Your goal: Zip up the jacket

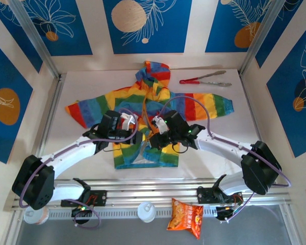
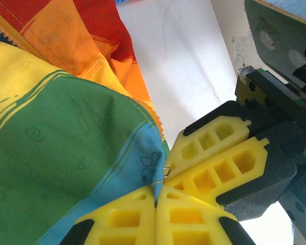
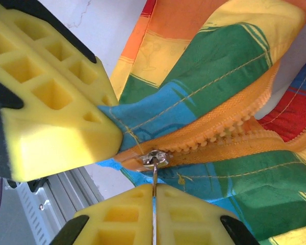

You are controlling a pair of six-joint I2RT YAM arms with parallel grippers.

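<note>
The rainbow-striped jacket [image 1: 130, 99] lies flat on the white table [image 1: 214, 120], hood toward the far side, with its lower front lifted between the two grippers. My left gripper [image 1: 136, 131] is shut on the blue hem fabric [image 2: 148, 163] at the bottom of the orange zipper [image 3: 229, 130]. My right gripper [image 3: 154, 191] is shut on the thin metal zipper pull, just below the silver slider [image 3: 154, 158]. The slider sits at the zipper's lower end, and the teeth beyond it are parted. The two grippers' yellow fingers nearly touch.
Red-handled metal tongs [image 1: 206, 79] lie at the far right of the table. An orange snack bag [image 1: 186, 217] and a white round lid [image 1: 145, 212] sit below the aluminium rail [image 1: 153, 191] at the near edge. Blue patterned walls enclose the table.
</note>
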